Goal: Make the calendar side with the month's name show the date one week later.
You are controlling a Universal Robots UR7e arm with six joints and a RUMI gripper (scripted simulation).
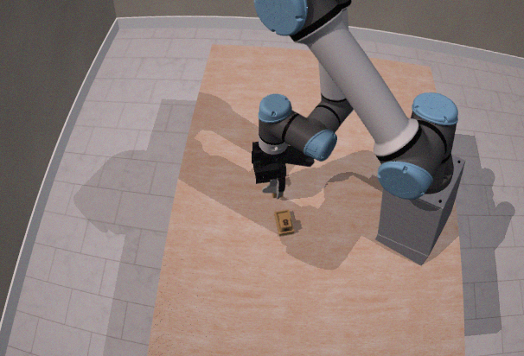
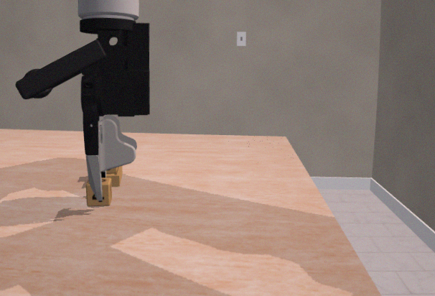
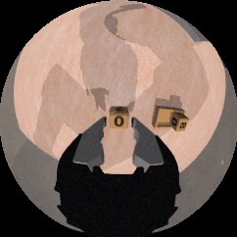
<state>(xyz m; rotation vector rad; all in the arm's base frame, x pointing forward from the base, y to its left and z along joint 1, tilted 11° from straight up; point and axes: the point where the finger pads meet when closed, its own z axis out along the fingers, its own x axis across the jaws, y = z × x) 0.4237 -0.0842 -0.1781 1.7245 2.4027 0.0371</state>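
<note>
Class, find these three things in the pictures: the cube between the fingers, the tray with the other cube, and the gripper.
cube [image 3: 119,118], wrist view, on its face marked 0.
tray [image 1: 278,222], top view, on its left rim.
gripper [image 3: 118,128], wrist view, midway between the fingertips.

plain grey-brown walls [image 2: 291,55] are seen around a floor of pale grey rectangular tiles [image 1: 87,198], edged by a light grey skirting board [image 2: 399,208]. a small white wall plate [image 2: 241,39] is mounted on the back wall. broad soft shadows are cast across a long light wooden table top [image 2: 225,179].
</note>
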